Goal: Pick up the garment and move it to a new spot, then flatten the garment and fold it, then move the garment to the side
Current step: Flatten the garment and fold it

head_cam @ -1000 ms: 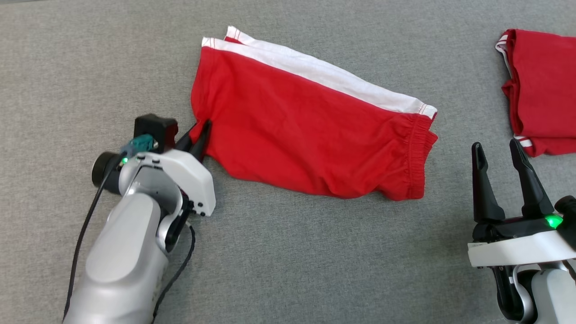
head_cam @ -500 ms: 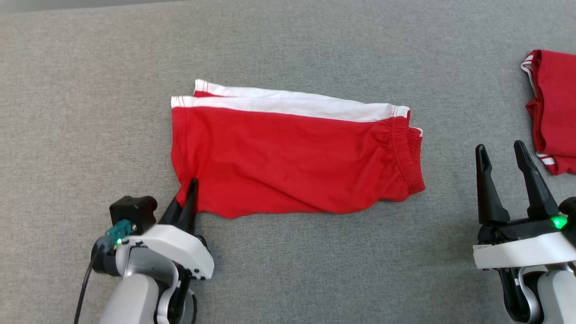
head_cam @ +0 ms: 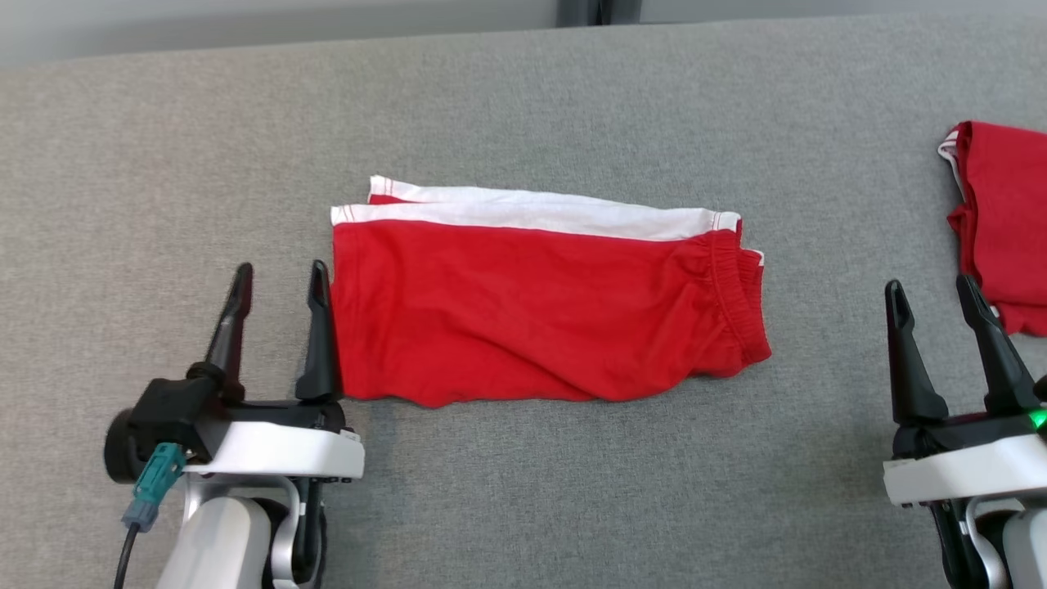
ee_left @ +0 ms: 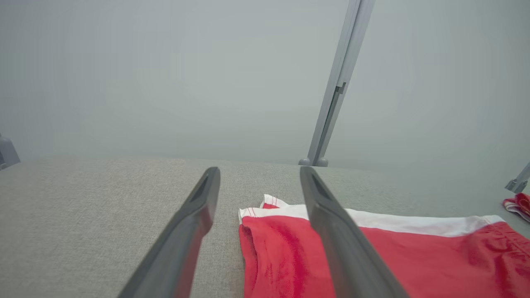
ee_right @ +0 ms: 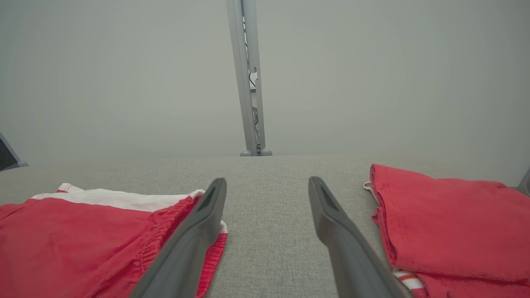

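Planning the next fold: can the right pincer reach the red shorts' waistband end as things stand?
Probably yes: the right pincer is open, and only grey tabletop lies between it and the waistband.

White wrist housings (head_cam: 274, 452), long dark fingers (head_cam: 317, 327); teal connector (head_cam: 155, 483), black cable (head_cam: 124, 558) (left wrist); green light (head_cam: 1039, 420) right.

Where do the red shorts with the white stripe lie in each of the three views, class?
Head view: red shorts at the centre.
Left wrist view: the shorts at lower right.
Right wrist view: the shorts at lower left.
Shared landmark: second red garment, on the right in every view.
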